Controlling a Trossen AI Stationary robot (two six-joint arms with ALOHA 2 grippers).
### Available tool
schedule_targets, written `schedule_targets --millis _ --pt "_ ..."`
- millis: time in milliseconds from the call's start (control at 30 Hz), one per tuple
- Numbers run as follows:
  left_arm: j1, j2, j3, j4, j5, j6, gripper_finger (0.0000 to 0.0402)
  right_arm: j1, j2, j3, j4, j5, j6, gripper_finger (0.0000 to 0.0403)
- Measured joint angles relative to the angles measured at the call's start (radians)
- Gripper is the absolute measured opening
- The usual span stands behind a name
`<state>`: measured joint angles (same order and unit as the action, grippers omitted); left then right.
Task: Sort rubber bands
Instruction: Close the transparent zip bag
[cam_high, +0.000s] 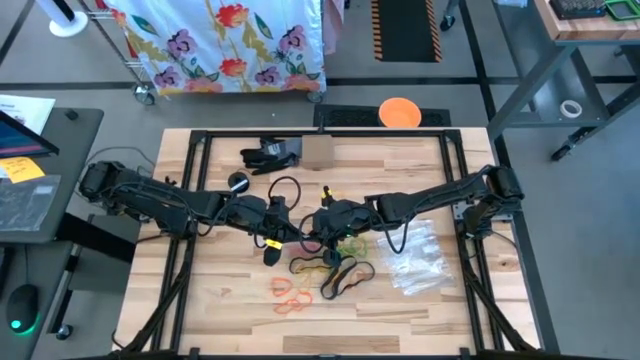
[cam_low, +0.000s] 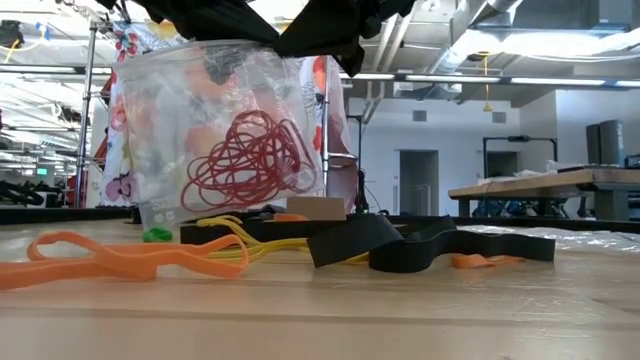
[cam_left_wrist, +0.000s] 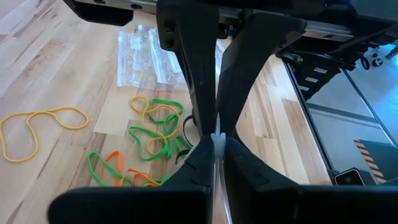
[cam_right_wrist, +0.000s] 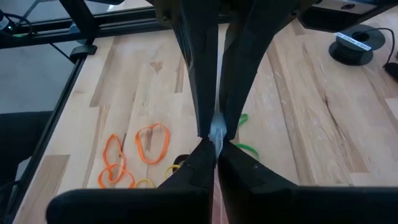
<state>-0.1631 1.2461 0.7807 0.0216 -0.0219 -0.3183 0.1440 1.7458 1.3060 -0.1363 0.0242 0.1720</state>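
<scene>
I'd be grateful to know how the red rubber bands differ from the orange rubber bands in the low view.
The red rubber bands are thin and tangled inside the clear bag, held up off the table; the orange rubber bands are wider, flat and lie loose on the table. Both are flexible loops.

Both arms are matte black, jointed in rounded segments, with thin black cables looped along them. Each pincer, left pincer (cam_left_wrist: 217, 138) and right pincer (cam_right_wrist: 216, 135), has two flat, tapering black fingers.
</scene>
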Motion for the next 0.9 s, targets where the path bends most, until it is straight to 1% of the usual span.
schedule_targets --millis 167,600,900 --pt "0.0 0.0 0.0 -0.006 -0.002 0.0 0.0007 0.0 0.0 0.0 0.002 0.016 -0.039 0.0003" --pt "0.0 0.0 0.0 -0.025 -0.006 -0.007 0.0006 0.006 0.002 0.0 -0.003 0.055 -0.052 0.0001" --pt "-0.006 0.0 0.003 -0.048 -0.016 -0.015 0.0006 0.006 0.002 0.002 -0.008 0.057 -0.05 0.0"
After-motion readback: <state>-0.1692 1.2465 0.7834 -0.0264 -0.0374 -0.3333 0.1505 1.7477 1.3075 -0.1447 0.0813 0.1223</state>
